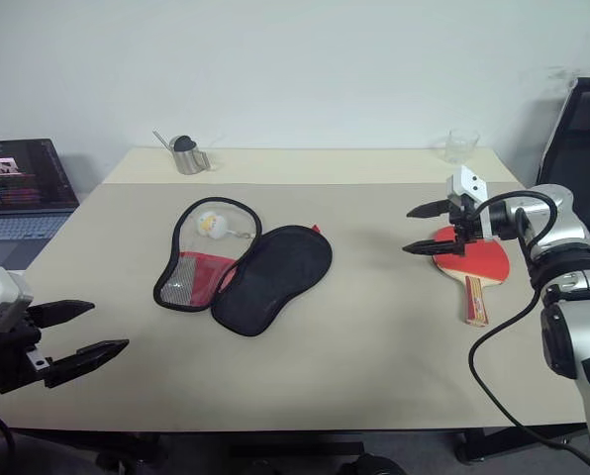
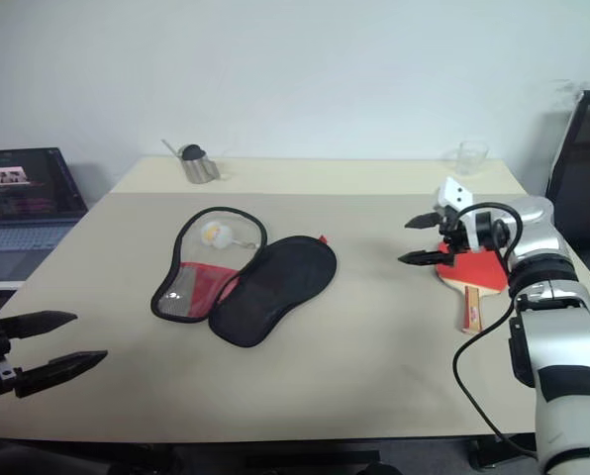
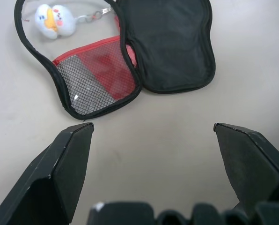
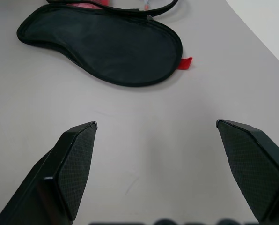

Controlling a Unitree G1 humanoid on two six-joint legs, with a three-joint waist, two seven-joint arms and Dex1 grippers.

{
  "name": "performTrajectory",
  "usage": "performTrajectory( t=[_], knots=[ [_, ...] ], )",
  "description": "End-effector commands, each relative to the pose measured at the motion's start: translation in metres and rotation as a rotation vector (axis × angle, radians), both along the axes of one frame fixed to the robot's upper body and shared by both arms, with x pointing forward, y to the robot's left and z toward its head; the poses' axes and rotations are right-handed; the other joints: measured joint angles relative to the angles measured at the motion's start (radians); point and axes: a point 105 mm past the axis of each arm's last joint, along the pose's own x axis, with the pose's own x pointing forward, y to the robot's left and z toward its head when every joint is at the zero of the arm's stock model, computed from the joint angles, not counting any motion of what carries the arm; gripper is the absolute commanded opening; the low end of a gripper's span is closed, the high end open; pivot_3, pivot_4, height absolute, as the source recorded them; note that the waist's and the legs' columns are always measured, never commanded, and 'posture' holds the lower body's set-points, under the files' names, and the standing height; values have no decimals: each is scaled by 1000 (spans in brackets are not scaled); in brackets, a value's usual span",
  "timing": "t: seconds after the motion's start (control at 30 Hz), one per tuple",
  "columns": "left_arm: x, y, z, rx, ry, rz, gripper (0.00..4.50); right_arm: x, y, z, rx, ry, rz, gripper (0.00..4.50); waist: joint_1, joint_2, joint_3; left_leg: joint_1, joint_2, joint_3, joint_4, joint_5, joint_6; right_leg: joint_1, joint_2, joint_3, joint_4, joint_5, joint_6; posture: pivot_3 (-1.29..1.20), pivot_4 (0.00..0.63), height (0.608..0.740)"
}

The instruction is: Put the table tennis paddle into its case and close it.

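Nearest, the left gripper (image 1: 77,332) is held spread and empty short of the case (image 1: 241,265), laid open mid-table (image 1: 374,327); right of the case, the spread right gripper (image 1: 429,229) hovers over the table tennis paddle (image 1: 473,265), best pinched at its handle.

A wide beige table (image 1: 305,376) is set against a plain white wall (image 1: 325,59). A paler strip is seen along the table's far edge, where a small metal jug (image 1: 187,155) is stood toward the left and a clear glass (image 1: 462,144) toward the right. Beyond the left edge, an open laptop (image 1: 18,188) with a lit screen is placed. A black chair (image 1: 582,148) is seen at the far right. Even, soft light is cast throughout.
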Motion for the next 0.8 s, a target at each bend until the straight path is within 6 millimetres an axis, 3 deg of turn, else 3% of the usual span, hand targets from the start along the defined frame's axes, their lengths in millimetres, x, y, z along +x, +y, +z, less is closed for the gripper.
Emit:
performTrajectory(
  t=[0.03, 0.2, 0.53, 0.8],
  knots=[
    [1, -3, 7, 16, -39, -4, 4500, 1, 5, 14, -2, -55, 15, 4473, 0, 0, 0, 0, 0, 0, 0, 0, 0, 0, 0, 0, 0, 0, 0, 0, 150, 740],
    [7, -1, 11, 17, -48, -4, 4500, 0, 10, 20, 1, -66, 43, 4473, 0, 0, 0, 0, 0, 0, 0, 0, 0, 0, 0, 0, 0, 0, 0, 0, 150, 740],
    [33, -4, 10, 17, -89, 5, 4500, -2, -12, 24, -2, -86, -20, 4473, 1, 0, 0, 0, 0, 0, 0, 0, 0, 0, 0, 0, 0, 0, 0, 0, 150, 740],
    [59, -33, 5, -15, -95, -88, 4500, -5, -7, 19, 1, -43, 9, 4473, 0, 0, 0, 0, 0, 2, 0, 0, 0, 0, 0, 2, 1, 0, 1, 0, 150, 740]
  ],
)
